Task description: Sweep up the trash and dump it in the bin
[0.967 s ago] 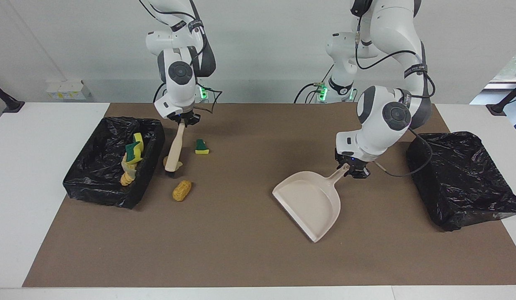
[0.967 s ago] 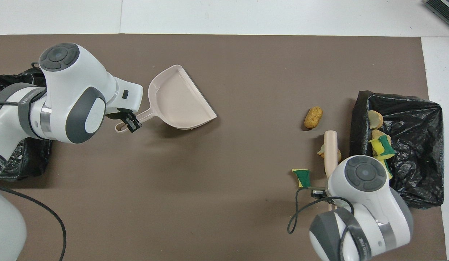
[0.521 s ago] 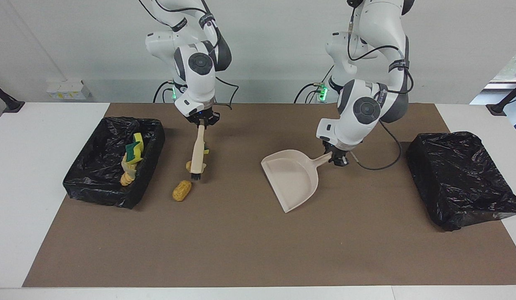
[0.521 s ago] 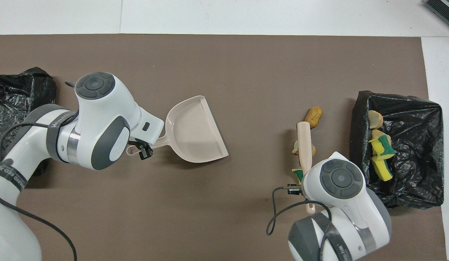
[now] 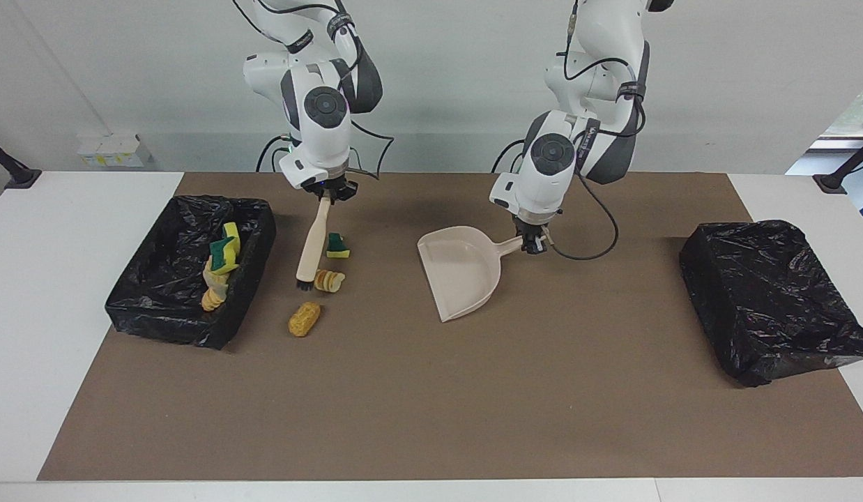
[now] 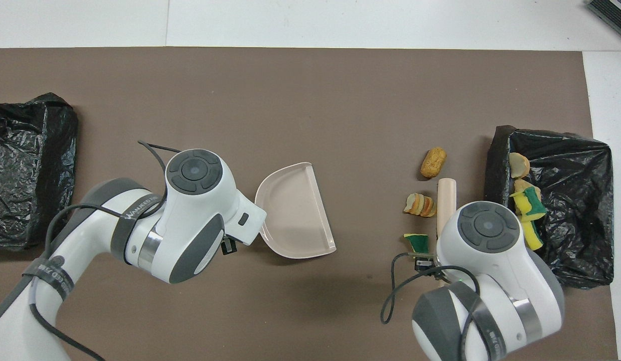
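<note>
My right gripper (image 5: 325, 193) is shut on the handle of the beige brush (image 5: 311, 240), whose bristles are just over the mat. Three trash bits lie loose there: a sliced tan piece (image 5: 329, 280) just beside the bristles, a green-faced sponge chunk (image 5: 337, 245), and a golden bread piece (image 5: 304, 318). They also show in the overhead view: the tan piece (image 6: 420, 204), the sponge chunk (image 6: 418, 243), the bread piece (image 6: 433, 162). My left gripper (image 5: 533, 243) is shut on the handle of the beige dustpan (image 5: 459, 272), held low over the mat's middle, mouth toward the trash.
A black-lined bin (image 5: 254, 240) at the right arm's end holds several sponge and bread bits (image 5: 221, 261). A second black-lined bin (image 5: 766, 300) stands at the left arm's end. A brown mat (image 5: 431, 404) covers the table.
My left arm carried the dustpan toward the trash and closer to the robots. My right arm swept the brush toward the middle, then back; the tan piece now lies on the brush's dustpan side.
</note>
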`<state>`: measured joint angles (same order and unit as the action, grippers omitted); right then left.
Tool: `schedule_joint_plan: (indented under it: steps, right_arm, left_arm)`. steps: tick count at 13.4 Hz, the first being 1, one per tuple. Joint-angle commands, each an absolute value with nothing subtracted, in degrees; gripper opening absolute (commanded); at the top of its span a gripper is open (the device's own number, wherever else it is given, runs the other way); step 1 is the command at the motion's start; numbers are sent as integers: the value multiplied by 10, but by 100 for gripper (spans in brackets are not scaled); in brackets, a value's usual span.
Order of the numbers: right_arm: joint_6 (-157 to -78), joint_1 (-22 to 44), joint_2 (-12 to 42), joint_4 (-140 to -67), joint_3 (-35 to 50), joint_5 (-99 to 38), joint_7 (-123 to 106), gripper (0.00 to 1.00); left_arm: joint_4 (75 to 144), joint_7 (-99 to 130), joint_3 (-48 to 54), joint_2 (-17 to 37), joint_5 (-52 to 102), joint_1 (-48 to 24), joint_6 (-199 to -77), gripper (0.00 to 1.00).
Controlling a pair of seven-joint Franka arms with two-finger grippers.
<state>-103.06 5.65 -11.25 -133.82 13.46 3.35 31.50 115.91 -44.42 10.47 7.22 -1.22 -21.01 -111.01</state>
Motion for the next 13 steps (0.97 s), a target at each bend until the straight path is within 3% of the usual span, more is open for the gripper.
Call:
schedule_joint_plan:
  steps: [1,7,9,13]
  right_arm:
    - [-1035,19,-159,-1392,137,17,330,0]
    - [-1085,29,-130,-1404,141,-45,345,0]
    - [-1110,68,-93,-1392,141,-60,347,0]
    - [-1120,117,-30,-1297,142,-103,335,0]
  left_arm:
    - [1182,-396,98,47,-32,-243,-1112,0]
    - [1184,-393,98,49,-32,-243,-1130,0]
    - [1183,-393,98,50,-32,-243,-1136,0]
    - [1184,-392,98,50,-32,-243,-1139,0]
